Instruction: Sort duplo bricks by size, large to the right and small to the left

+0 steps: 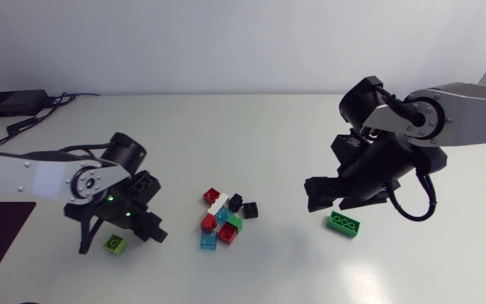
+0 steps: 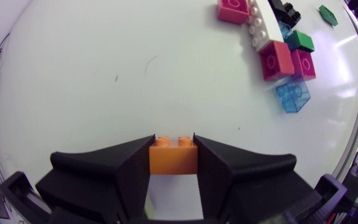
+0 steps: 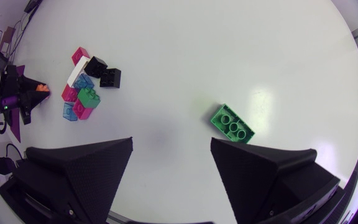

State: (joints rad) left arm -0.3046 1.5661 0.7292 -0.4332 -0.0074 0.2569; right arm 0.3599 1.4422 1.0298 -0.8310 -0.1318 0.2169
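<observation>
Brick pile (image 1: 224, 218) central, long brick (image 1: 343, 224) right of it, small brick (image 1: 116, 245) left

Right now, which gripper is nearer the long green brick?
Right. The right gripper hangs open just short of the long green brick, which lies ahead of its fingers. The left gripper, shut on an orange brick, is beyond the pile.

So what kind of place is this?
Probably a robotics lab bench: left arm and right arm over a white table, toy bricks piled between them, left gripper shut on an orange brick.
</observation>
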